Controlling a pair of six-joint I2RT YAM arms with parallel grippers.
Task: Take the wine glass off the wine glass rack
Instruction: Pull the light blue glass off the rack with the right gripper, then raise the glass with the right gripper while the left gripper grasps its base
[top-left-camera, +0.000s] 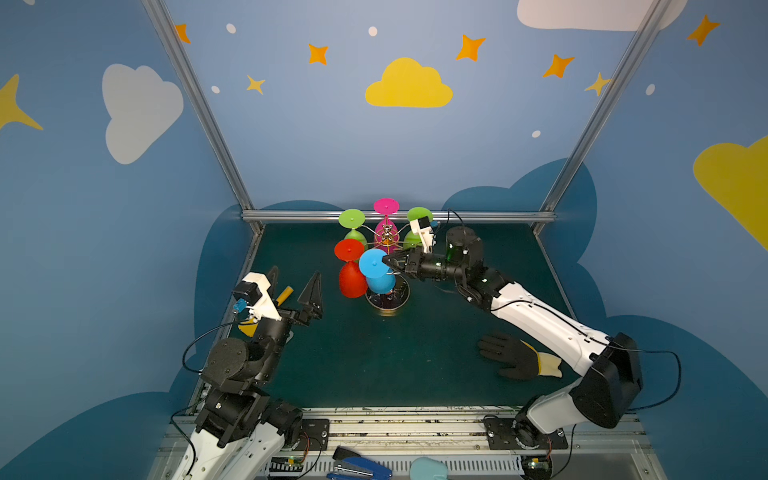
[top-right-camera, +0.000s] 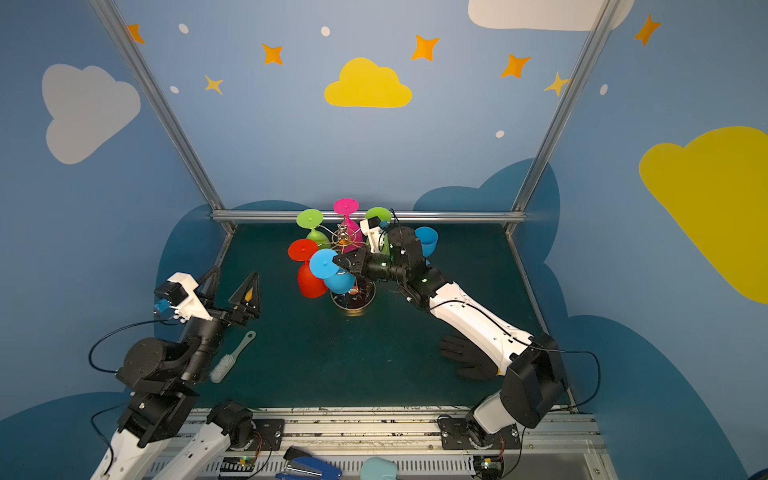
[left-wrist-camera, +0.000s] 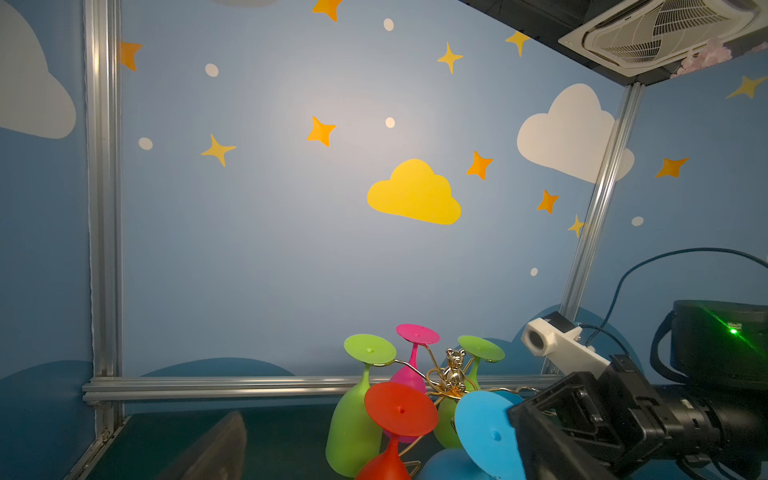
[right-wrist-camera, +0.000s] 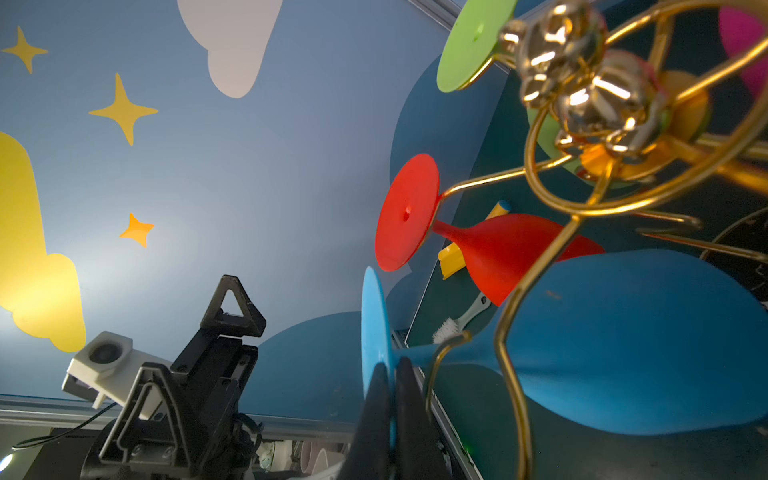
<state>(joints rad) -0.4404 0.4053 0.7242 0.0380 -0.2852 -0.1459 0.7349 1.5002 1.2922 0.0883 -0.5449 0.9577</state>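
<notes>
The wine glass rack (top-left-camera: 388, 301) is a gold wire stand with a little bear on top (left-wrist-camera: 454, 370) and a round dark base, at the back middle of the green mat in both top views. Several coloured glasses hang upside down on its arms. My right gripper (top-left-camera: 386, 261) (top-right-camera: 337, 262) (right-wrist-camera: 390, 368) is shut on the edge of the foot disc of the blue wine glass (top-left-camera: 372, 262) (right-wrist-camera: 623, 340), whose stem still lies in a wire loop. My left gripper (top-left-camera: 293, 283) (top-right-camera: 231, 283) stands open and empty to the left of the rack.
A red glass (top-left-camera: 351, 276), two green glasses (top-left-camera: 352, 224) and a pink one (top-left-camera: 386, 220) hang close around the blue one. A black glove (top-left-camera: 509, 355) lies under the right arm. A brush (top-right-camera: 230, 359) lies by the left arm, a blue cup (top-right-camera: 428, 241) behind the right wrist.
</notes>
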